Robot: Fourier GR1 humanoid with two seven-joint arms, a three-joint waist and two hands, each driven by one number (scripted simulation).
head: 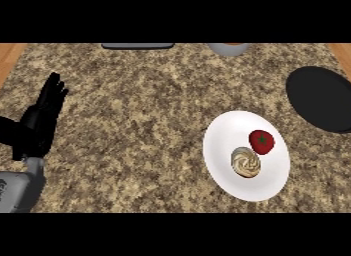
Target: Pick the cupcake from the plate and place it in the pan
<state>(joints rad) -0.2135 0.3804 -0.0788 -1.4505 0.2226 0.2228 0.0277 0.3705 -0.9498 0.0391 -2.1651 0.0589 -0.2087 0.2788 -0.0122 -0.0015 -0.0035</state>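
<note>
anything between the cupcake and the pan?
Head view: the tomato sits between the cupcake and the pan, then plate rim and bare counter.

Desk: speckled brown stone look, granular pattern; wood strips at both side edges. Plate: smooth white, faint sheen. Pan: matt black. Tomato: glossy red. Cupcake: swirled cream top, matt. Left hand: matt black.

Cupcake and tomato on plate — pan behind-right.

cupcake on plate, pan apart.
</note>
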